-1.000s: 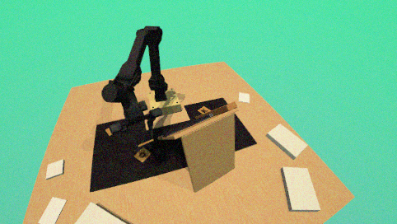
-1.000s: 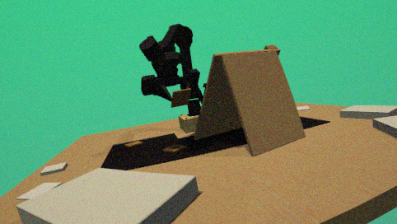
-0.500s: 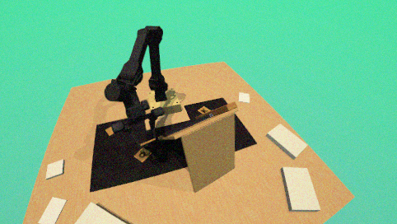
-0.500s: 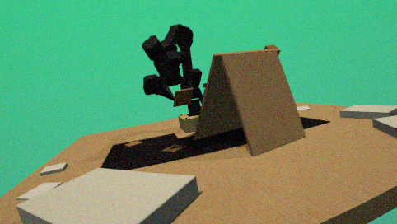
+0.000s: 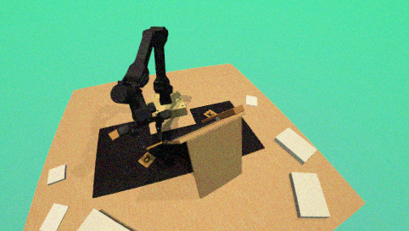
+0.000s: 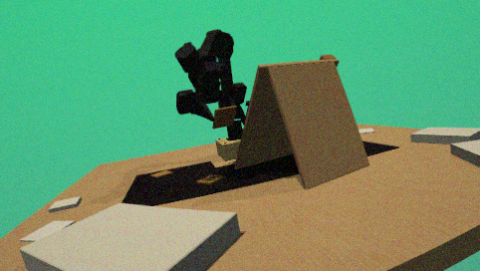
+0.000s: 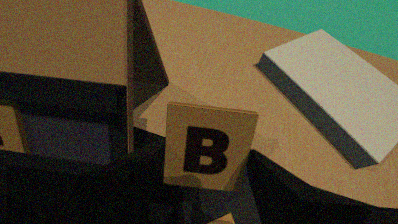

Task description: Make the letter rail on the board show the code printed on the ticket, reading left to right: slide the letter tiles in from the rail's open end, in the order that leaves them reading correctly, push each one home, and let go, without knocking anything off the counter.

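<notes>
My gripper (image 5: 158, 127) is shut on a tan tile printed with a black B (image 7: 207, 147) (image 6: 225, 116) and holds it upright in the air. It hangs just off the near end of the tent-shaped tan board (image 5: 218, 157) (image 6: 319, 120) (image 7: 60, 40), well below the board's upper edge (image 5: 191, 135). Three loose tiles lie on the black mat (image 5: 119, 174) (image 6: 149, 185): one (image 5: 114, 134) left of the arm, one (image 5: 146, 160) in front of it and one (image 5: 209, 114) behind the board. Part of another tile (image 7: 10, 135) shows at the left edge of the wrist view. I cannot read the ticket.
A pale yellow block (image 5: 171, 108) (image 6: 228, 147) stands by the arm's base. White slabs lie around the counter: two at the right (image 5: 295, 145) (image 5: 310, 193), a small one at the back (image 5: 251, 100), several at the front left (image 5: 56, 174) (image 6: 134, 239). One (image 7: 335, 90) shows in the wrist view.
</notes>
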Action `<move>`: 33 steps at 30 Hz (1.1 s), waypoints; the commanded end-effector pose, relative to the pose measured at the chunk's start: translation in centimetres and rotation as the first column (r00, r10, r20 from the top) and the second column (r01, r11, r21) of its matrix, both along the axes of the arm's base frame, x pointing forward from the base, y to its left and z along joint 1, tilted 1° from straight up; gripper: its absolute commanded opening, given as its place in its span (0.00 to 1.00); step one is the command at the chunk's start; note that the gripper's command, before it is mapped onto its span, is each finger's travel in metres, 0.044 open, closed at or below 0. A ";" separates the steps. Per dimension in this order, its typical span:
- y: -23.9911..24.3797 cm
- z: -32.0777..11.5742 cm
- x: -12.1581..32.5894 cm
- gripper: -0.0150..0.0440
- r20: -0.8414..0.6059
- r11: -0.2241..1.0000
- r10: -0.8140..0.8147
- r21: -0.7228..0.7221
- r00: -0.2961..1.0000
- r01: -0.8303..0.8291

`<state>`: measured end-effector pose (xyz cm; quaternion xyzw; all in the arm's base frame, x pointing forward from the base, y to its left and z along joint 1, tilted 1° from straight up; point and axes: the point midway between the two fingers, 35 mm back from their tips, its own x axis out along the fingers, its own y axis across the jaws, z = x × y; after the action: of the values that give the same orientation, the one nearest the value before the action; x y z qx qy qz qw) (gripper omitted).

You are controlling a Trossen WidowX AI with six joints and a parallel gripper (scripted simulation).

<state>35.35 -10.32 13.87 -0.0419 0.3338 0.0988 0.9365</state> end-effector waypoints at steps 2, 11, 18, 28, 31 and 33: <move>0.3 0.0 -0.1 0.25 -0.002 1.000 -0.004 0.001 1.000 0.004; 0.8 -0.1 -0.2 0.25 -0.002 1.000 -0.004 0.001 1.000 0.004; 1.1 -0.1 -0.2 0.25 -0.002 1.000 -0.004 0.002 1.000 0.004; 1.6 -0.1 -0.3 0.25 -0.002 1.000 -0.004 0.002 1.000 0.004; 1.8 -0.1 -0.4 0.25 -0.002 1.000 -0.004 0.002 1.000 0.004; 1.9 -0.1 -0.4 0.25 -0.002 1.000 -0.004 0.003 1.000 0.004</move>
<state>35.02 -8.69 13.85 -0.0410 0.3339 0.0990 0.9365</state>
